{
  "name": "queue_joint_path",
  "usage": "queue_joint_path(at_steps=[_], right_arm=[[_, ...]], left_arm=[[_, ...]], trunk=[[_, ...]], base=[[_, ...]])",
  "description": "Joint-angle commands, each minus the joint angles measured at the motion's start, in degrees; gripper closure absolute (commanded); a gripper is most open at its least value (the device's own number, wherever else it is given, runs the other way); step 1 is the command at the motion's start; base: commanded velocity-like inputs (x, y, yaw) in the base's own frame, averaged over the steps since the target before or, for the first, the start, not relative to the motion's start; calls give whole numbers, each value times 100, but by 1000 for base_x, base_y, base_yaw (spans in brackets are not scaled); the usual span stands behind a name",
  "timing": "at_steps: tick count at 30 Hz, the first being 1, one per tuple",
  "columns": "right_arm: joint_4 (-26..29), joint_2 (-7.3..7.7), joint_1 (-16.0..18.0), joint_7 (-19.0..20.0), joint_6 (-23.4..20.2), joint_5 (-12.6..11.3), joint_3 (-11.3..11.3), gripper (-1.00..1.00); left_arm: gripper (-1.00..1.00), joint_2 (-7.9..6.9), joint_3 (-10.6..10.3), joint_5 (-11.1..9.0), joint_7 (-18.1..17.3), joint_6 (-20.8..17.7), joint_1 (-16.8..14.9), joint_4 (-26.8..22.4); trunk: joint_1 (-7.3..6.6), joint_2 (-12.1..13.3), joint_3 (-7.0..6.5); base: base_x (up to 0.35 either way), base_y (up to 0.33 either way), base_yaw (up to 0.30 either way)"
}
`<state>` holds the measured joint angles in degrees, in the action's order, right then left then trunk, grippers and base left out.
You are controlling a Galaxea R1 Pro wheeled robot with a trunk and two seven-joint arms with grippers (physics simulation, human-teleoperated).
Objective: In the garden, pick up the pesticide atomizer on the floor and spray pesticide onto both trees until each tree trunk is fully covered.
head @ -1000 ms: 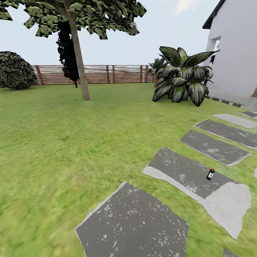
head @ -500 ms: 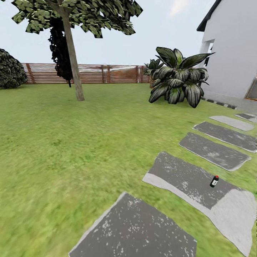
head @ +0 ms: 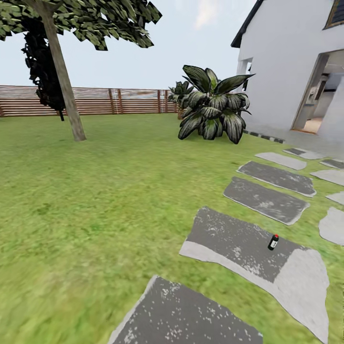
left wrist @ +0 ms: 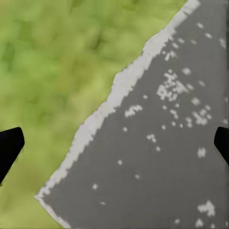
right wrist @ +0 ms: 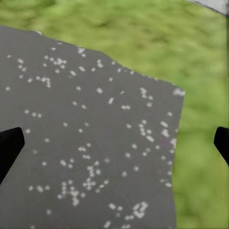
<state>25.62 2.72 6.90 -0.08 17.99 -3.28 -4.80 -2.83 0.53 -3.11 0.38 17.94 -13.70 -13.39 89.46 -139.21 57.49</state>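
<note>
The head view has swung right: the tree (head: 62, 81) slid toward 10 o'clock and the house doorway appeared, so the robot is turning toward the atomizer (head: 273, 242), upright on a stone slab (head: 239, 239) at 4 o'clock. Both grippers, left (left wrist: 114, 145) and right (right wrist: 114, 145), hang spread, empty.

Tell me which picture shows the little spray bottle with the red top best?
The head view. There the pesticide atomizer stands upright on a grey stone slab, small but whole, red cap up. The two wrist views look down at speckled slab and grass, with dark tips of each hand at the edges.
</note>
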Motion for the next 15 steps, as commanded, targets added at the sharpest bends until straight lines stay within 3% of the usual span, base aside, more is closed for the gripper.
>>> queue_joint_path(at_steps=[1,6,15], right_arm=[[-7,0,4,-1,20,-33,5,-100],[-7,0,4,-1,20,-38,5,-100],[-5,-9,4,0,22,-41,5,-100]], left_arm=[[-100,1,-1,-32,-2,17,-1,3],[-100,0,-1,-32,-2,17,-1,3],[-100,0,-1,-32,-2,17,-1,3]], trunk=[[2,-2,5],[2,-2,5],[2,-2,5]], base=[[315,155,-300],[315,155,-266],[315,156,-41]])
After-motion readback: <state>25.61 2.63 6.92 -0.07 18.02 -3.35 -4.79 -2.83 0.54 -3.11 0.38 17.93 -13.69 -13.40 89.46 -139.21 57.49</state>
